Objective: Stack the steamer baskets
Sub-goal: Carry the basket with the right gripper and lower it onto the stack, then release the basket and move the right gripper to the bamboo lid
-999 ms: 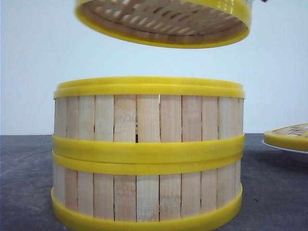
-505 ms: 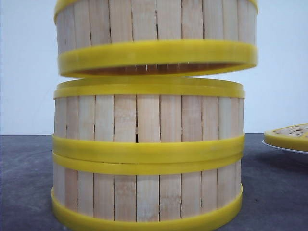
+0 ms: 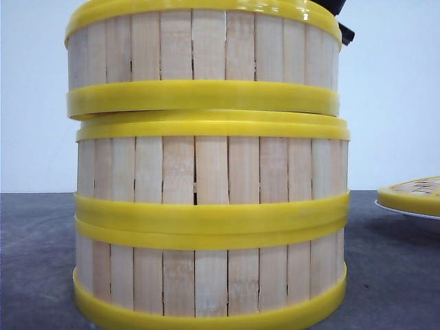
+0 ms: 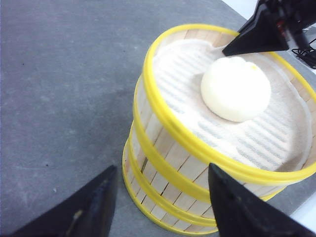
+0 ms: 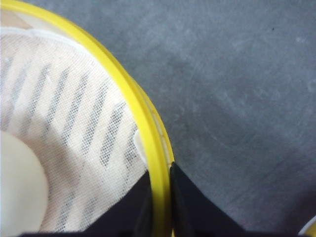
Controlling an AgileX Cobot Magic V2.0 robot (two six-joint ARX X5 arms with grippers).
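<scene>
Three steamer baskets form one stack on the grey table. The top basket (image 3: 203, 55) meets the rim of the middle basket (image 3: 210, 168), shifted slightly left; the bottom basket (image 3: 206, 275) carries both. Inside the top basket (image 4: 163, 113) a white bun (image 4: 235, 88) lies on a cloth liner (image 4: 182, 84). My right gripper (image 5: 159, 170) is shut on this basket's yellow rim (image 5: 148, 128), one finger inside and one outside; it also shows as a black tip (image 4: 232, 49) at the far rim. My left gripper (image 4: 162, 170) hangs open beside the stack, holding nothing.
A flat yellow-rimmed bamboo lid (image 3: 412, 192) rests on a white plate (image 3: 405, 210) at the right edge of the front view. Grey table surface (image 4: 64, 74) surrounds the stack. A white wall stands behind.
The top basket came down from above the stack, from well clear to just over the rim, and now sits on the middle basket. The two lower baskets have not moved.
</scene>
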